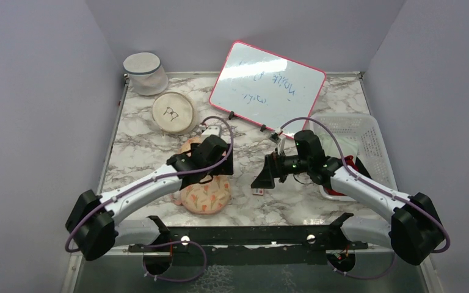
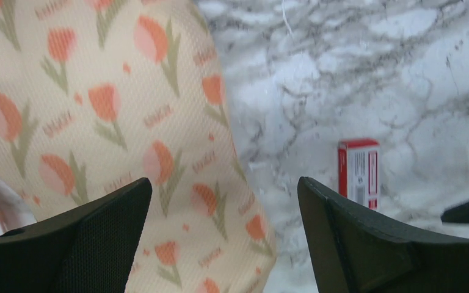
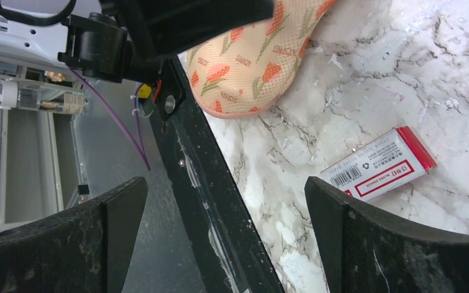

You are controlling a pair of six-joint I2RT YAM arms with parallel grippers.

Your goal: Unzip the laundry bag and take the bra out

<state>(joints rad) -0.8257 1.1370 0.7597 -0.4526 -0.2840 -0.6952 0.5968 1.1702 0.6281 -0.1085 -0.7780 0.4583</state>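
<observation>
1. Left gripper: jaws wide, holding nothing, hovering just over the laundry bag.
2. Laundry bag lies on the marble table with no bra in sight outside it, so removal doesn't look done.
3. Right gripper: spread, empty, above a red-white box.
4. Bra: can't pick it out; maybe still in the bag.
5. Next: probably close the left gripper on the fabric.

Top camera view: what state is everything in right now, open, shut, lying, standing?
Left gripper: open, empty.
Right gripper: open, empty.
Laundry bag: lying loose beneath the left arm, not held.
Small red-and-white box: lying flat.
Whiteboard: propped at a tilt, written on.
Basket: upright, something red inside.
Round disc: lying flat.
Mesh cylinder: standing upright.
</observation>
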